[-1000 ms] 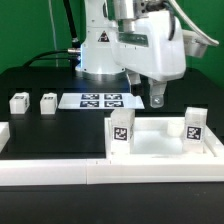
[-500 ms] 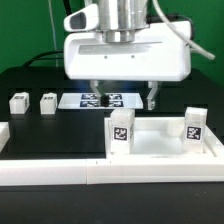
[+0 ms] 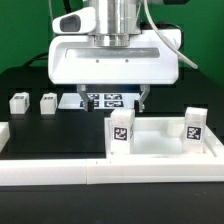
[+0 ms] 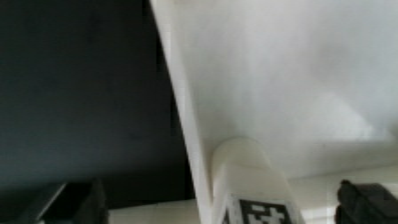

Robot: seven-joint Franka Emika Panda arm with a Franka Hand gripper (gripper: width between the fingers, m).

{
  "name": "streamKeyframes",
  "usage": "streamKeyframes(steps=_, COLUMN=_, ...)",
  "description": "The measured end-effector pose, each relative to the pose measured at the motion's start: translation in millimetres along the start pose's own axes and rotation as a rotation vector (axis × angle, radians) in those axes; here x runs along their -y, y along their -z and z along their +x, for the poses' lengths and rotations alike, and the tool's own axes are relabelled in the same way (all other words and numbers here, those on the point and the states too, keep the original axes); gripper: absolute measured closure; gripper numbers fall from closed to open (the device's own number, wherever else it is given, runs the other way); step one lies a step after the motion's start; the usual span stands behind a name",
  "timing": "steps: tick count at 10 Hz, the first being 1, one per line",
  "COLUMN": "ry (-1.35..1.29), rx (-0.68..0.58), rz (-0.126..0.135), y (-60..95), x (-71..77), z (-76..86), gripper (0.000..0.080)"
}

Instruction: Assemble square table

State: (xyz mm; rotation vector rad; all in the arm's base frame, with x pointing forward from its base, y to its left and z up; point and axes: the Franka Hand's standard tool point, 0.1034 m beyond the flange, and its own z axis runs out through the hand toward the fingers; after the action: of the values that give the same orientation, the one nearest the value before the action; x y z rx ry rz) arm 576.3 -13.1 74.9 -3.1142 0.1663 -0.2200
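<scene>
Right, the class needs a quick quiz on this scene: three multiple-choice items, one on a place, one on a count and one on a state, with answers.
1. Where do the two loose small white tagged leg blocks lie?
A. On the black tabletop, to the exterior view's left of the marker board
B. Inside the tray
C. On top of a long white rail

2. How many upright tagged leg blocks stand at the large white plastic square tray-like top?
A. One
B. Two
C. Four

3. How do the robot's fingers stand?
A. Shut tight together
B. Shut on a loose leg block
C. Open, wide apart

Answers:
1 A: both sit on the black surface beside the board.
2 B: one stands at a near corner, and the other stands toward the exterior view's right.
3 C: a wide gap shows between them.
</scene>
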Motion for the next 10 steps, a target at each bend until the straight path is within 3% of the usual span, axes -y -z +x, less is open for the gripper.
streamKeyframes(steps=1, ry=-0.004, rx=0.049, rz=0.023, y=-8.8, x=-7.4, z=-8.4, gripper=0.0151)
streamKeyframes(steps=2, ry=-0.010, rx=0.074, rz=0.026, y=-21.0, x=-9.8, z=-13.0, gripper=0.0151)
streamKeyframes(steps=4, ry=-0.006, rx=0.091, rz=0.012, y=-49.5, x=-11.3, z=-25.9, gripper=0.0151)
streamKeyframes(steps=7, ry=-0.019, rx=0.080, rz=-0.005, y=-59.9, x=-11.6, z=-28.0, gripper=0.0151)
streamKeyframes(steps=8, ry=-0.020, rx=0.081, rz=-0.005, y=-60.2, x=-11.9, z=-28.2, gripper=0.0275)
streamKeyframes(steps=9, ry=-0.020, rx=0.081, rz=-0.005, y=-60.3, x=-11.9, z=-28.3, gripper=0.0275)
streamKeyframes(steps=10, ry=-0.020, rx=0.081, rz=-0.005, y=-60.3, x=-12.0, z=-28.3, gripper=0.0415)
